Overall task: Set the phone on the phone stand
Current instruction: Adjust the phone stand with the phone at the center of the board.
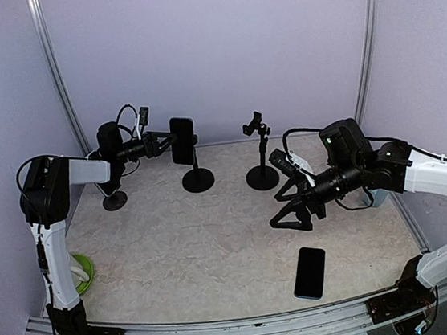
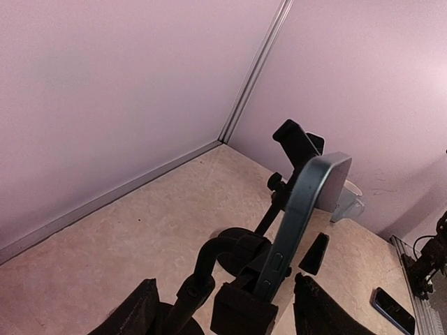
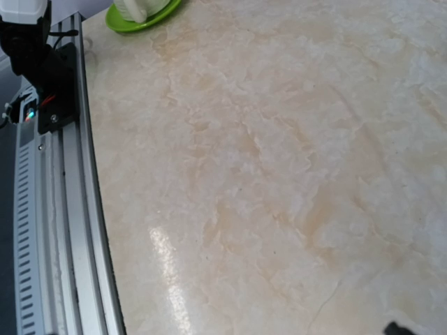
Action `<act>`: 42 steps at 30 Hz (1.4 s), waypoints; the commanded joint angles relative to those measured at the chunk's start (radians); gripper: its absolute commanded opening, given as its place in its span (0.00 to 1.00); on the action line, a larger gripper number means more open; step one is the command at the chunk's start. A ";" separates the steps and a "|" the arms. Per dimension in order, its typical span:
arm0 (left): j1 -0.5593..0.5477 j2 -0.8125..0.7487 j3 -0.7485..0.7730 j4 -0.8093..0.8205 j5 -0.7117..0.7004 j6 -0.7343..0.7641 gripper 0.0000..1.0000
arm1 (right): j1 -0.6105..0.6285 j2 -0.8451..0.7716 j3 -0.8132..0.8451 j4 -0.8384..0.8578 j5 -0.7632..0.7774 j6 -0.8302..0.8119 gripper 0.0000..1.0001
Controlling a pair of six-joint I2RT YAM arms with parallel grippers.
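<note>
Phone [image 1: 182, 140] sitting upright on phone stand [image 1: 197, 178] at far edge of counter [image 1: 176, 246], your left fingers [image 2: 136, 317] straddling it, parted. Your right fingers [image 1: 291, 207] hanging wide open; second phone [image 1: 309, 272] lying near front edge.

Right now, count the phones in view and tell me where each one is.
2. An upright phone sits on a stand at the back left; a second phone lies flat on the table, front right. Others may be hidden.

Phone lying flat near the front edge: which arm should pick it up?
Right. The open right gripper hovers just beyond the flat phone, with the empty stand close behind. The left gripper is busy at the back left, around the mounted phone.
</note>
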 commanded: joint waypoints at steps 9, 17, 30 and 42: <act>-0.018 -0.047 -0.070 0.072 -0.057 -0.010 0.47 | -0.008 0.004 0.007 0.005 -0.016 0.000 1.00; -0.069 -0.086 -0.152 0.115 -0.190 -0.038 0.39 | -0.008 0.009 0.012 0.004 -0.018 -0.003 1.00; -0.095 -0.124 -0.234 0.210 -0.332 -0.086 0.30 | -0.008 0.002 0.008 0.001 -0.017 -0.005 1.00; -0.126 -0.159 -0.313 0.253 -0.456 -0.082 0.32 | -0.008 -0.004 -0.006 0.010 -0.021 -0.002 1.00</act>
